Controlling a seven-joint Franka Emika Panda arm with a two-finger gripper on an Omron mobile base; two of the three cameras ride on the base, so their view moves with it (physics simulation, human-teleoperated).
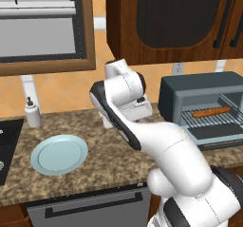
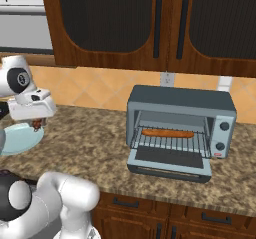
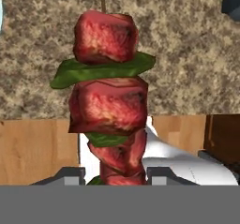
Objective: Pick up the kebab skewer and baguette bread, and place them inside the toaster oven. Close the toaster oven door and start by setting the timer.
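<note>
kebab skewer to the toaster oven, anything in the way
Nothing visible blocks it. The hand holds the kebab skewer above the counter near the plate. The counter stretch to the toaster oven is bare, its door lies open, and the baguette sits toward the rack's back.

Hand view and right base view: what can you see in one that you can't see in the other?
The hand view shows the kebab skewer close up: red meat chunks, green leaves between them, a thin stick on top, clamped between the gripper fingertips.

The right base view shows the toaster oven with its door folded down, the baguette bread lying on the rack, the light blue plate, and dark wooden cabinets above.

Both show the speckled brown counter and the skewer, tiny under the hand in the base view.
</note>
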